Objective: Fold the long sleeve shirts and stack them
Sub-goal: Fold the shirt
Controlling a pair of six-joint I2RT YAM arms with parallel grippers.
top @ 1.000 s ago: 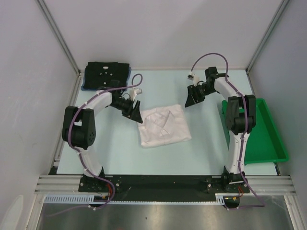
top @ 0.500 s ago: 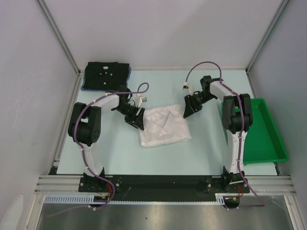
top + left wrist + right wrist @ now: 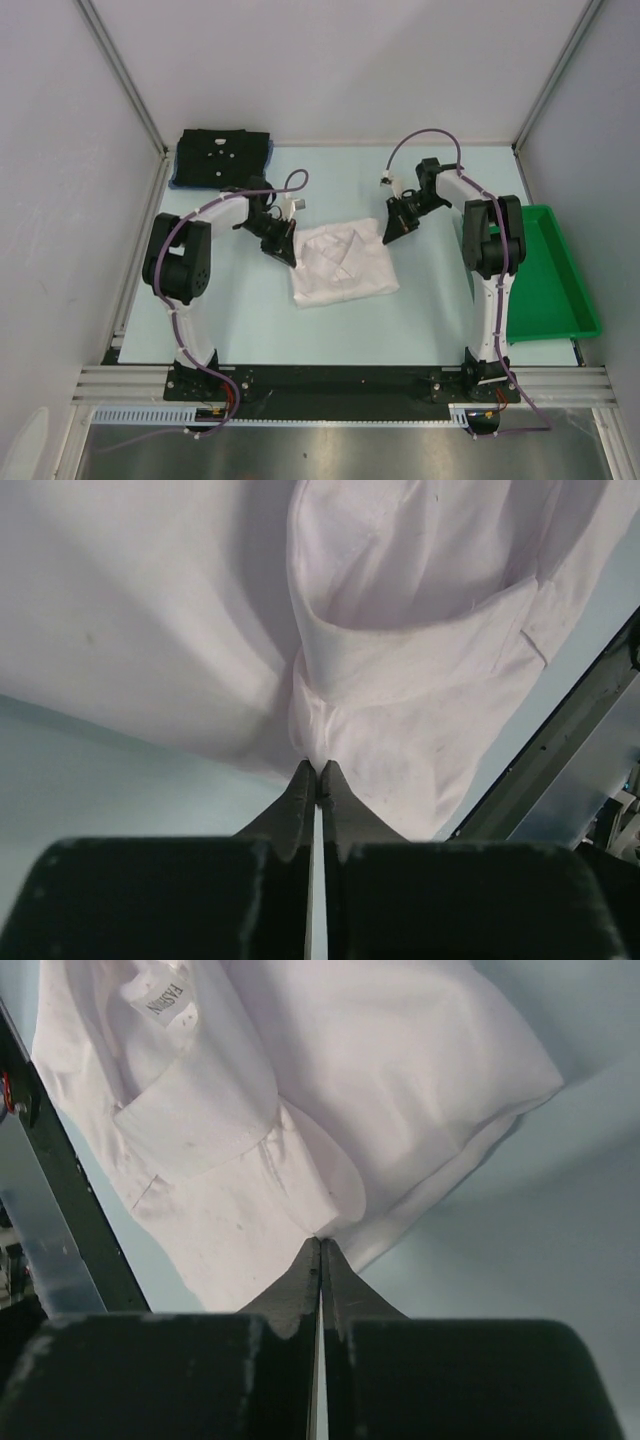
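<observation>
Far to the left of the white shirt [image 3: 342, 265], and further back on the table [image 3: 240, 320], lay the black shirt [image 3: 225, 155], folded flat on top of the blue shirt [image 3: 177, 182], of which only a thin rim showed. Those two looked finished: folded and stacked.

At the white shirt's left side sat the left gripper [image 3: 283, 250], its jaws pressed together on the cloth's edge. The left wrist view showed the fabric puckering into the tips, so it seemed to be pinching the shirt rather than merely touching it.

The white shirt itself was already a rough rectangle, thin and creased, with the collar [image 3: 338, 248] uppermost and no sleeve trailing out. Its folding therefore looked largely done, though the edges were not square.

At the shirt's right side the right gripper [image 3: 390, 232] was likewise nipped tight, and the hem drew to a point between its tips in the right wrist view.

Well to the right of the white shirt stood the tray [image 3: 560, 290], which played no part in this.

By my reckoning, two of three shirts were stacked. What remained was either a last fold of the white shirt or carrying it left and back onto the black shirt, keeping both sides level so that it would not fall open.
</observation>
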